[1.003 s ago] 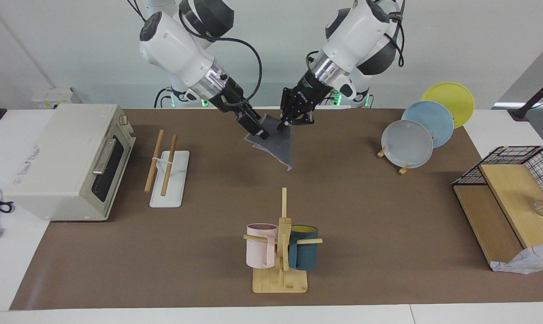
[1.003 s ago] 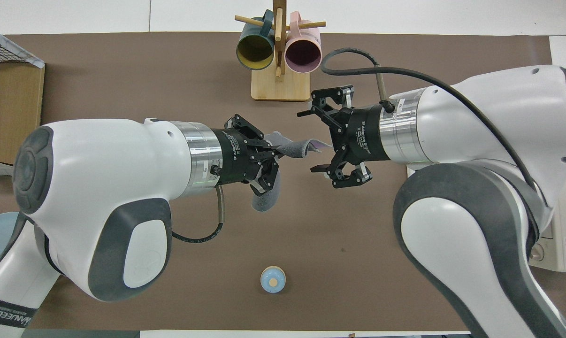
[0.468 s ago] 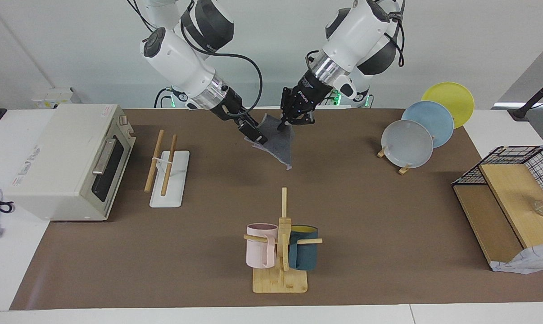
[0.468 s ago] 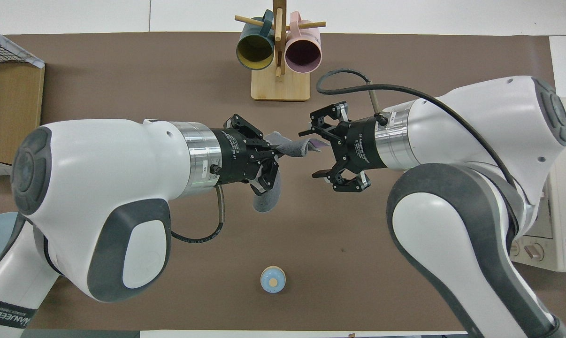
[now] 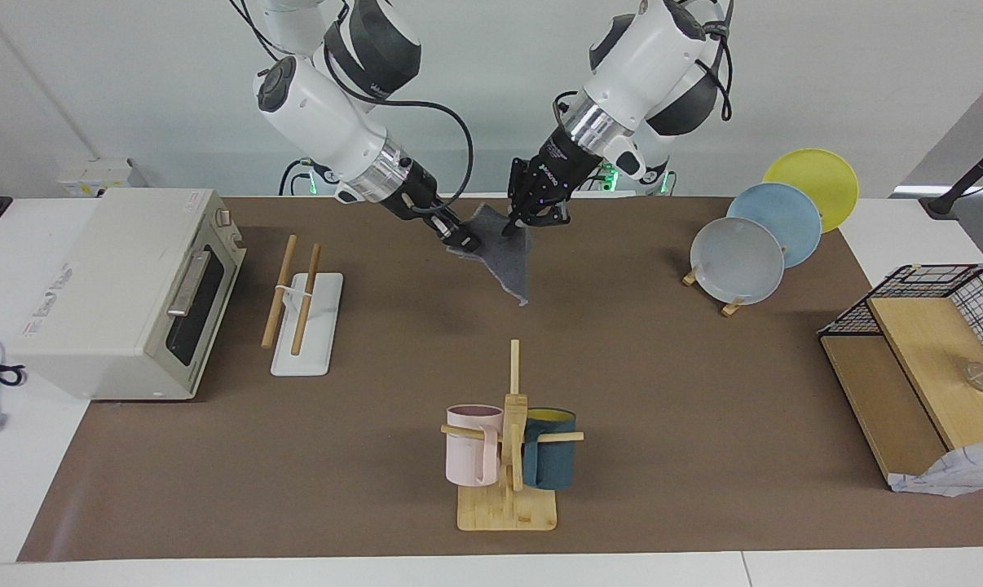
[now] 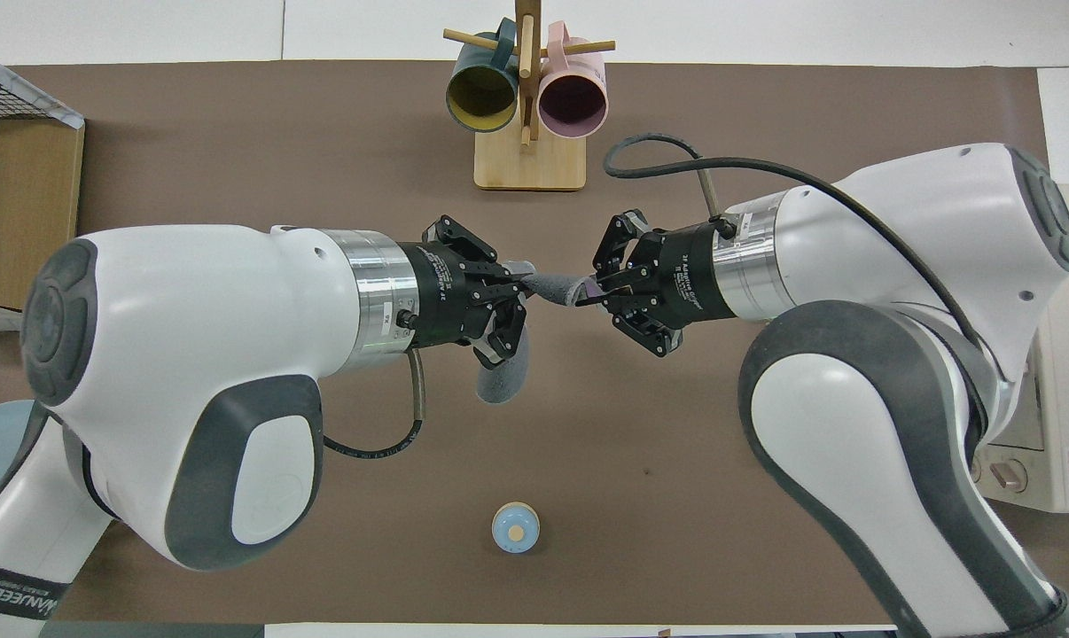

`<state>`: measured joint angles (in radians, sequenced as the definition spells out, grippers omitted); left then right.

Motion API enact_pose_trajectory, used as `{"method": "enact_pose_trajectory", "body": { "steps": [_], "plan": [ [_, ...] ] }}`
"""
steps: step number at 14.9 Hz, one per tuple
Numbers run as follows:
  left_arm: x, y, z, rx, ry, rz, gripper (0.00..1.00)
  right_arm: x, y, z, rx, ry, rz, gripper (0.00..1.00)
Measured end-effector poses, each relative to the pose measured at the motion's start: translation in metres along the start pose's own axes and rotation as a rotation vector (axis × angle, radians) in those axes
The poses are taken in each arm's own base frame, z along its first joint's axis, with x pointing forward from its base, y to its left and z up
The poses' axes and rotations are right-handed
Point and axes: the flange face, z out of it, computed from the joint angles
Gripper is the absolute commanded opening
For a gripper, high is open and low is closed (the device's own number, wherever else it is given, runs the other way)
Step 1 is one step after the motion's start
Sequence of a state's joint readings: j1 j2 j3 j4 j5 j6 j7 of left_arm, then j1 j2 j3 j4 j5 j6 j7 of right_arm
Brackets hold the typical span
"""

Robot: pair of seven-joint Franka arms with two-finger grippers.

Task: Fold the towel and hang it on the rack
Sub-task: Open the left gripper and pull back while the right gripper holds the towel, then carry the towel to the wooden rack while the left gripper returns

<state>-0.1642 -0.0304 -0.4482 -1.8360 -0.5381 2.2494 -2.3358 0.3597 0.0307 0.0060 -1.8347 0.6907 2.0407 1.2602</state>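
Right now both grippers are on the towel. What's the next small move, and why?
Probably draw the two grippers slightly apart to pull the top edge taut. The left gripper and right gripper pinch neighbouring corners of the towel, which hangs slack and bunched in the air, unfolded. The rack sits toward the right arm's end, not yet approached.

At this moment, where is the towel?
The towel hangs in the air over the table's middle, held between the left gripper and the right gripper, above the brown mat.
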Motion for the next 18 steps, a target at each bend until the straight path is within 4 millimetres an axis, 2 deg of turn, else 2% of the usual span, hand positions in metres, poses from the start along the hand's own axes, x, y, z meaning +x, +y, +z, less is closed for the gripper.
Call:
{"method": "enact_pose_trajectory", "body": {
  "steps": [3, 4, 5, 12, 16, 18],
  "plan": [
    [0.0, 0.0, 0.0, 0.0, 0.0, 0.001, 0.03, 0.002, 0.0, -0.002, 0.003, 0.001, -0.005, 0.0],
    [0.0, 0.0, 0.0, -0.001, 0.002, 0.004, 0.96, 0.004, -0.001, -0.004, 0.005, 0.001, -0.008, 0.0],
    [0.0, -0.001, 0.0, -0.003, 0.005, 0.012, 1.0, 0.008, -0.001, -0.007, 0.004, 0.0, -0.019, 0.0],
    [0.004, 0.004, -0.001, -0.044, 0.048, 0.123, 1.0, 0.041, 0.006, -0.032, -0.049, -0.024, -0.198, 0.0],
    [0.031, 0.046, -0.016, -0.082, 0.066, 0.226, 1.0, 0.084, 0.024, -0.055, -0.175, 0.021, -0.473, 0.0],
    [0.049, 0.071, -0.027, -0.094, 0.086, 0.316, 1.0, 0.096, 0.032, -0.061, -0.274, 0.07, -0.657, 0.0]
  ]
}}
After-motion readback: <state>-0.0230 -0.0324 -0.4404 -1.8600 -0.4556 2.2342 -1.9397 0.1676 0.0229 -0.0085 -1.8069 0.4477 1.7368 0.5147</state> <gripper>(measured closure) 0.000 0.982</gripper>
